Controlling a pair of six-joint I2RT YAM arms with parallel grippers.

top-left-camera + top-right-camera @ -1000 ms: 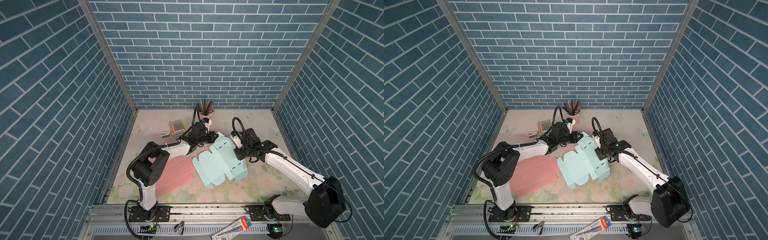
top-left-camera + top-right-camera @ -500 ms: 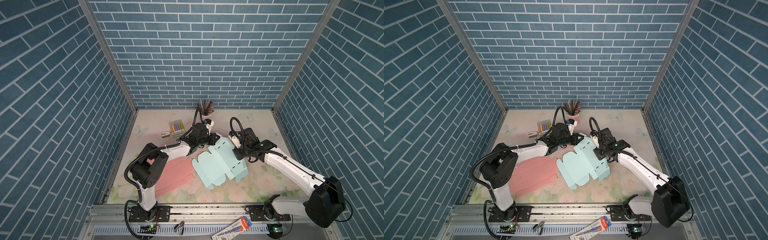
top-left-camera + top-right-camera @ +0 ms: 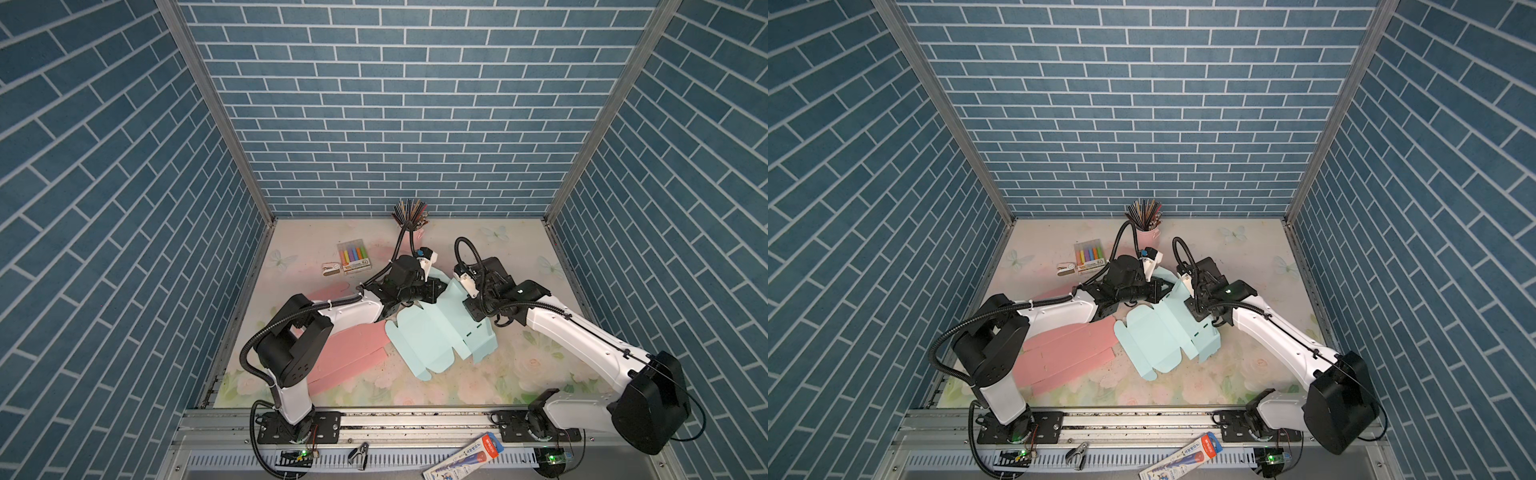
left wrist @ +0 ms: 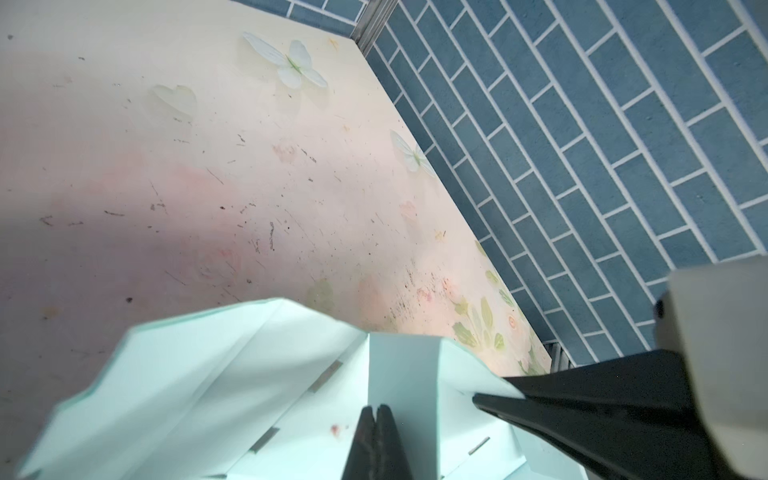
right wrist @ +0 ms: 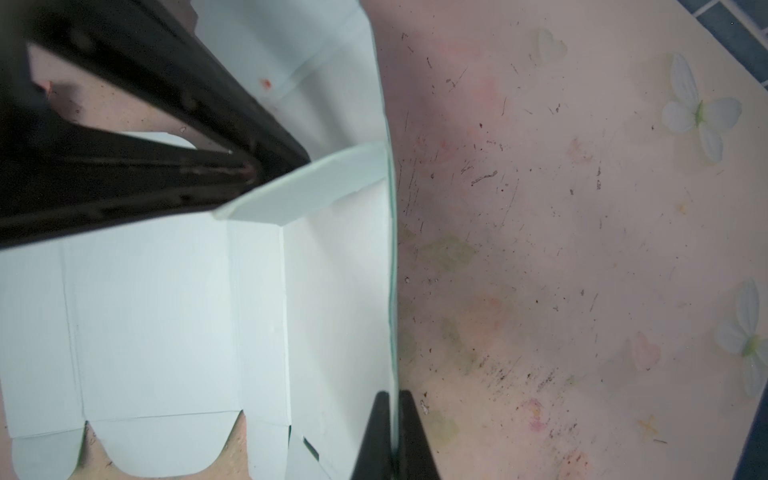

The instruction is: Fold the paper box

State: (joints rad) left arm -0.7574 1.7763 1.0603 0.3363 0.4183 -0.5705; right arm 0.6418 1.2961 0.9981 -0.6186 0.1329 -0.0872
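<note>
The light blue paper box (image 3: 432,332) (image 3: 1158,332) lies mostly flat as an unfolded blank in the middle of the table. Its far right side panel (image 3: 455,291) (image 5: 340,291) stands raised. My right gripper (image 5: 392,395) (image 3: 471,309) is shut on that panel's upper edge. My left gripper (image 4: 376,409) (image 3: 436,286) is shut with nothing between its jaws. Its tips rest on the inner face of the box (image 4: 249,374) by the fold. In the right wrist view, the left gripper (image 5: 249,170) touches a small corner flap (image 5: 307,187).
A pink paper blank (image 3: 353,353) lies flat at the left, partly under the left arm. A marker set (image 3: 353,257), a small stapler (image 3: 331,269) and a pencil cup (image 3: 409,216) stand at the back. Brick walls close off three sides.
The right gripper has hardly moved while holding the far side panel. The left gripper has pushed a little further right onto the box. Both grippers stay shut.
</note>
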